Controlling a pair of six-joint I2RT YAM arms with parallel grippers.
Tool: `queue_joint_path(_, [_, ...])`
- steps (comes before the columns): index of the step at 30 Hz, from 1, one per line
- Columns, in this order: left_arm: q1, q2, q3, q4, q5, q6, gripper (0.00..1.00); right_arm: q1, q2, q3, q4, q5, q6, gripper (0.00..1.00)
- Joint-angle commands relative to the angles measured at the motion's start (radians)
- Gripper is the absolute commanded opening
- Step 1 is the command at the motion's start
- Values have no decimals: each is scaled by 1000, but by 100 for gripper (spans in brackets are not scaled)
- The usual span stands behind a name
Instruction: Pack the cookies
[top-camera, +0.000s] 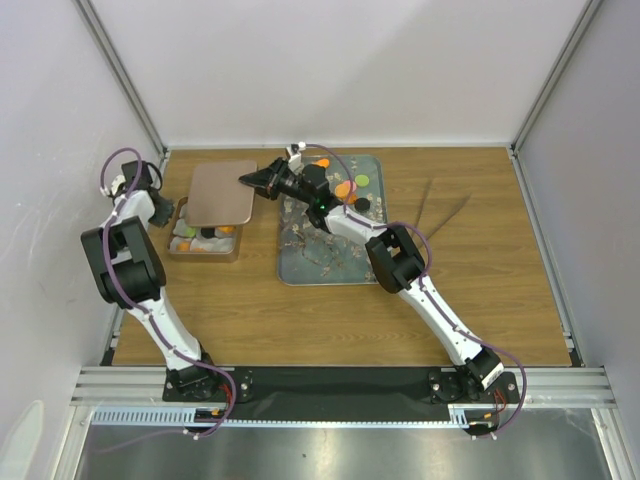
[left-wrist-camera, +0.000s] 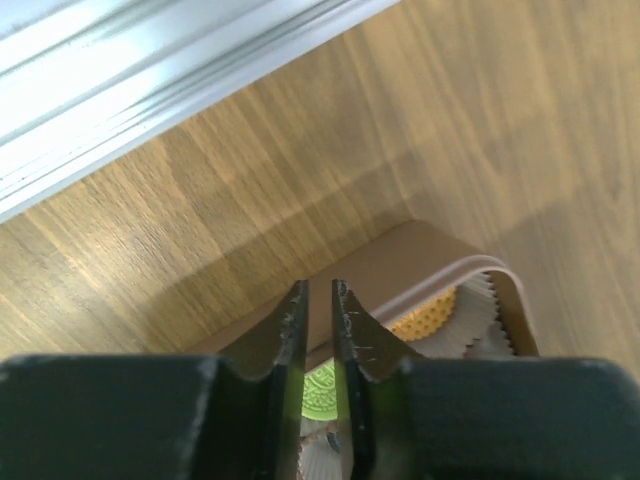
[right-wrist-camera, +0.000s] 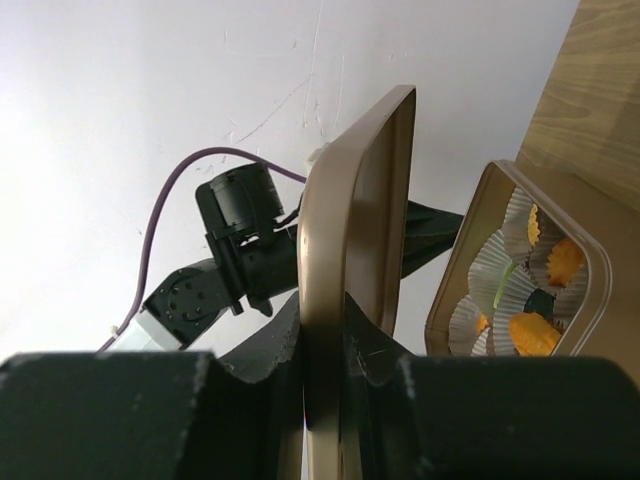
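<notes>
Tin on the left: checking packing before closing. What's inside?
White paper cups holding orange, green and dark cookies. The lid in the right gripper covers the back part of the tin from above, hiding the rest.

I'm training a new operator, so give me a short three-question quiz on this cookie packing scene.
1. True or false: the right gripper clamps the tan metal lid.
2. The loose round cookies lie on: A the wooden table, B the floral-patterned metal tray, C the lid?
3. Fill in: in the tan metal tin, packed cookies sit in white paper ____.
Key: 1 true; 2 B; 3 cups.
</notes>
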Motion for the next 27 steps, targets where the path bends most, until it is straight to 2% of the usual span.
queue_joint_path(1, [5,25,44,-38,16,-38,19,0,12,14,66,0,34,0])
queue_joint_path(9, [2,-14,-82,55,88,-76,15,0,4,-44,102,-12,44,0])
queue_joint_path(19, [-24,-35,-134,85,131,-104,13,-1,-34,-137,133,-17,40,0])
queue_joint_path(27, [-47,-48,-159,97,148,-116,12,-5,-48,-208,211,-8,100,0])
